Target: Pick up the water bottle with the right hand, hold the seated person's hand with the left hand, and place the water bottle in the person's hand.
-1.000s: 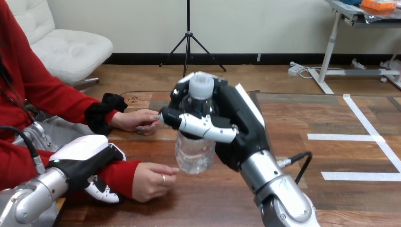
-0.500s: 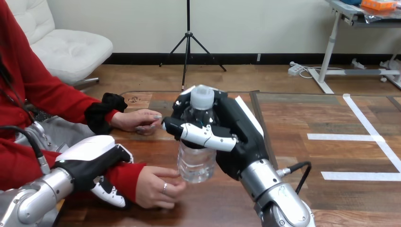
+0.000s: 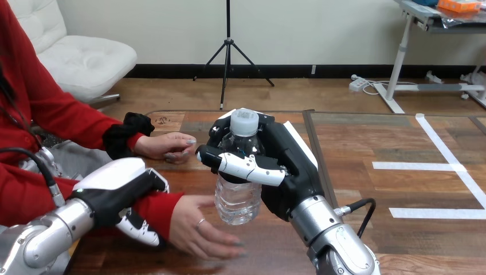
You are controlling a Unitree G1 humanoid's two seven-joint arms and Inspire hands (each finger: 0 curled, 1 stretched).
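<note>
Holding the water bottle (image 3: pixel 238 197) just over the person's hand (image 3: pixel 200 229) near the left edge of the worktop (image 3: pixel 355 189), the right hand (image 3: pixel 275 166) clamps its fingers on the upper half. The left hand (image 3: pixel 117 189) is open at the person's sleeved forearm. The thin plastic is probably light and easily dented.

Head camera sits high on the robot, facing forward and tilted down across the wooden table (image 3: pixel 355 143), whose far edge runs a little above mid-frame. Close range: the right hand (image 3: pixel 286 166) with the water bottle (image 3: pixel 238 197) sits large at centre, its arm entering from the bottom edge, while the left arm enters at the bottom-left corner with the left hand (image 3: pixel 117 186) low at the view's left. The person's lower hand (image 3: pixel 200 229) lies near the bottom edge left of centre, the seated person lines the left side, and the table runs off frame right.
</note>
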